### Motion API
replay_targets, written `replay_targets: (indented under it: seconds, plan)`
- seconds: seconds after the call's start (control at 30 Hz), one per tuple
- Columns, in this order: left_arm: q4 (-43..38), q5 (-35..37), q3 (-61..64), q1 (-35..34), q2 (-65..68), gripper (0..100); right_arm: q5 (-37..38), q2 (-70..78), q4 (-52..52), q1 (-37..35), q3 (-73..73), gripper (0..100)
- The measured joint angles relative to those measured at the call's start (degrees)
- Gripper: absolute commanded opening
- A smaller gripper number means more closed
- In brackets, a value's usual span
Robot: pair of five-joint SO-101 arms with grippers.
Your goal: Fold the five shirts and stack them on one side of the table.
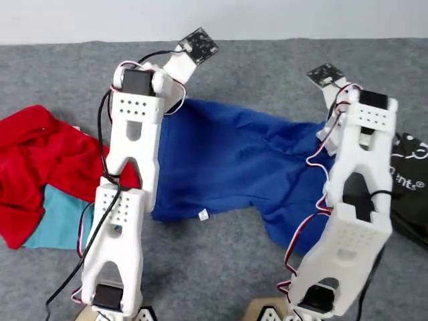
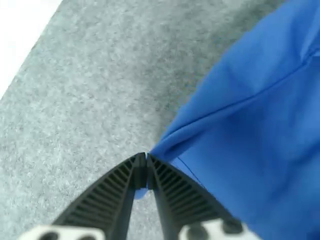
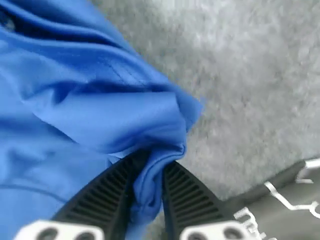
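Place: robot lab bench
Surface: grey felt table
Gear: two white arms, loose wires
Backdrop: bare pale wall

Bright, even light; faint, soft shadows.

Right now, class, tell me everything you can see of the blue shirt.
The blue shirt is soft, wrinkled fabric lying unfolded across the middle of the grey table, with a small white tag at its near edge. The left gripper pinches its far edge, and the right gripper clamps a bunched fold.
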Motion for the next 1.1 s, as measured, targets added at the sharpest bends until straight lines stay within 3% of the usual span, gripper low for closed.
replay_targets:
  seconds: [0.43, 0.93, 1.1]
  plan:
    - [0.0, -11.3, 39.1, 4.3, -29.1, 0, 6.2, -7.1, 7.2, 2.5, 0.0, 1.0]
    - [0.0, -12.3, 53.2, 0.6, -40.3, 1, 11.9, -14.2, 17.5, 3.0, 0.0, 1.2]
    - [-0.1, -13.6, 60.3, 0.6, -40.3, 9, 11.9, -14.2, 17.8, 4.5, 0.0, 1.3]
